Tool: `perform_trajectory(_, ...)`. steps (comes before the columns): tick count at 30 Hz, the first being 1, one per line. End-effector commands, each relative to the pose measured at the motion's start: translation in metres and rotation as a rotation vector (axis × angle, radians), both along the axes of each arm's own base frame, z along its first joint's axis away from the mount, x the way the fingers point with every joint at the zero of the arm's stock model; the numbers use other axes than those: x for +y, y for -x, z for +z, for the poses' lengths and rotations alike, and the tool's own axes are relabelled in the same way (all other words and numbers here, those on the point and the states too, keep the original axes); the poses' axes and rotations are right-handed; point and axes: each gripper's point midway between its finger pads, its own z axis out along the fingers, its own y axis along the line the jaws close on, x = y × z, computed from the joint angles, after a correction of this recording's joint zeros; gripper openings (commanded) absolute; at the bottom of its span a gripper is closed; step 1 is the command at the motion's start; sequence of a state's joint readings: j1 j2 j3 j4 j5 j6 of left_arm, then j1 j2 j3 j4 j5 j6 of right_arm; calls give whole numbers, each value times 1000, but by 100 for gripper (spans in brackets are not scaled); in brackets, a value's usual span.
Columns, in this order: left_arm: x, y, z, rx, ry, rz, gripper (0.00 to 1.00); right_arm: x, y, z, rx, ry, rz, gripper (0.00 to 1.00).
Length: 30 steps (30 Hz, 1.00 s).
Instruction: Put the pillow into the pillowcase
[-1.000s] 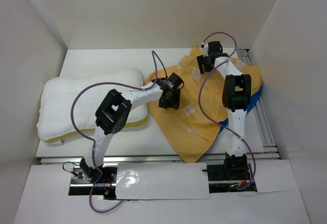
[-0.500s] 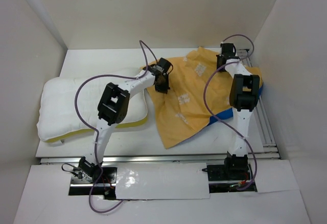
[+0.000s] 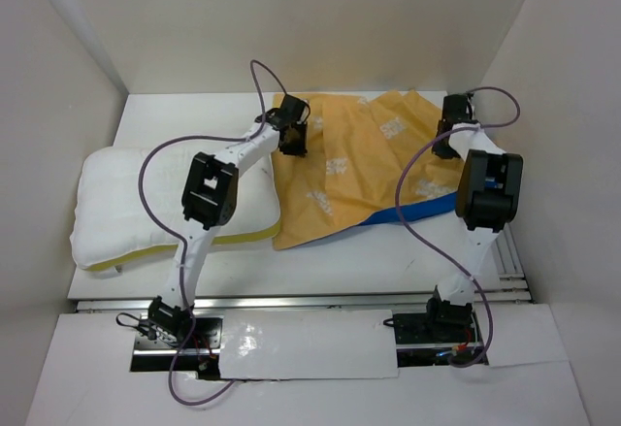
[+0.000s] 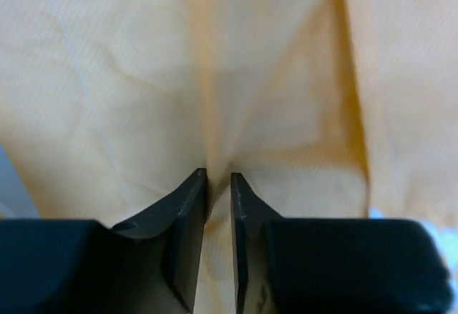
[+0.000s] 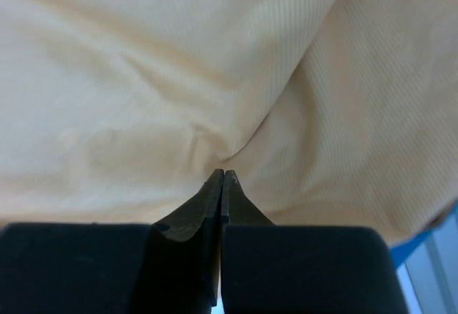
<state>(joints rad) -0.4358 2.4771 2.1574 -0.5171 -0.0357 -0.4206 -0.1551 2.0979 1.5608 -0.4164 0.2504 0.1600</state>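
Inside the white-walled booth, the overhead view shows the table [image 3: 330, 271] with the pillow [image 3: 136, 203] lying along its left edge, unmoved. The pillowcase [image 3: 359, 169] now lies spread orange side up along the far edge towards the far right corner, where a second ago it hung bunched down to the near edge. Your left gripper [image 3: 291, 143] and right gripper [image 3: 446, 145] have both drawn it back and apart. In the left wrist view, your jaws stand nearly together on a ridge of orange cloth, creases fanning from the tips. In the right wrist view, the jaws are pressed tight together with cloth puckered at their tips. You have the sack stretched out, but I judge its mouth not yet opened towards the pillow.
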Motion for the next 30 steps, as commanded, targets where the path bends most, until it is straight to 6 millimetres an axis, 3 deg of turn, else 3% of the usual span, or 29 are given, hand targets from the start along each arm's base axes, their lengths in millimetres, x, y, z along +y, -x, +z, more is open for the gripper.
perform_trajectory(1,-32,23,92,-187,-48,-124,39,19,-4,66,-112,22,36,0)
perform_trajectory(3,-37,42,114,-188,-47,-135,45,34,-2,89,-142,45,70,5)
perform_trajectory(4,-39,60,135,-190,-14,-148,53,37,0,96,-143,68,76,31)
perform_trajectory(5,-35,68,144,-193,-1,-137,56,51,5,98,-132,81,110,46)
perform_trajectory(6,-28,74,154,-201,4,-114,59,59,7,112,-158,88,133,55)
perform_trajectory(7,-19,83,183,-245,24,-83,61,67,10,119,-162,97,163,63)
perform_trajectory(8,-5,91,179,-223,2,-22,64,75,13,123,-165,108,183,76)
perform_trajectory(10,18,106,184,-200,-23,46,71,99,22,138,-182,131,234,83)
perform_trajectory(11,32,120,187,-194,-26,92,99,107,24,142,-201,139,246,87)
perform_trajectory(13,67,128,181,-171,-97,197,100,132,33,144,-218,133,301,100)
perform_trajectory(16,109,137,161,-105,-154,339,100,167,44,129,-195,75,378,100)
perform_trajectory(18,122,142,147,-49,-166,377,100,184,48,120,-192,34,405,100)
perform_trajectory(20,126,140,126,3,-179,380,100,208,51,116,-201,12,453,100)
perform_trajectory(24,115,124,93,53,-180,345,100,259,53,105,-173,-5,537,100)
perform_trajectory(25,115,124,85,69,-191,344,100,256,52,98,-158,9,527,100)
perform_trajectory(26,112,119,81,69,-185,351,100,274,51,92,-144,12,548,100)
perform_trajectory(29,119,121,48,144,-226,369,100,295,50,91,-134,57,570,100)
perform_trajectory(30,123,120,42,156,-233,377,98,296,48,80,-106,63,572,100)
